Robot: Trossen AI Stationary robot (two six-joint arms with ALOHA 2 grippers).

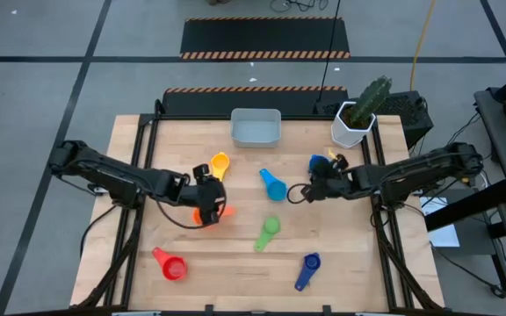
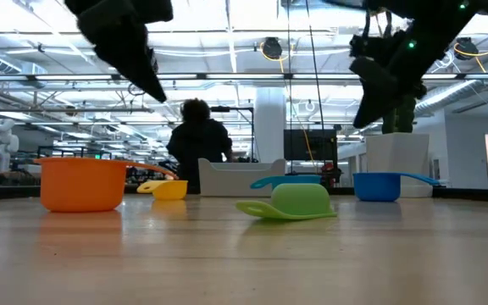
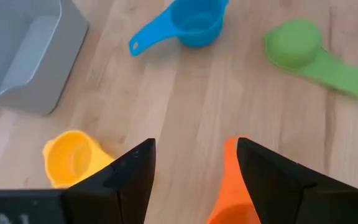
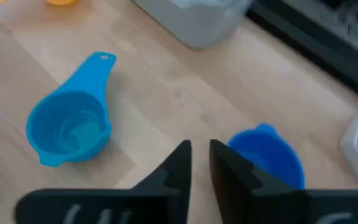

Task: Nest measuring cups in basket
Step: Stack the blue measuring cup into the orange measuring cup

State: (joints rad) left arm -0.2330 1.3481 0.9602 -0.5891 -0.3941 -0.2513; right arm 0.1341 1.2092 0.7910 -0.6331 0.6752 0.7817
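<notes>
My left gripper hangs open above the orange cup, which stands upright on the table; the cup's handle shows between the fingers, well below them. My right gripper hangs above the table beside the blue cup, its fingers a narrow gap apart and holding nothing. The yellow cup, light blue cup, green cup, which lies upside down, red cup and dark blue cup lie scattered on the table. At the far edge stands the grey-blue basket.
A white pot with a cactus stands at the far right corner, close to the blue cup. A person is in the room beyond the far edge. Bare wood lies along the near edge between the red and dark blue cups.
</notes>
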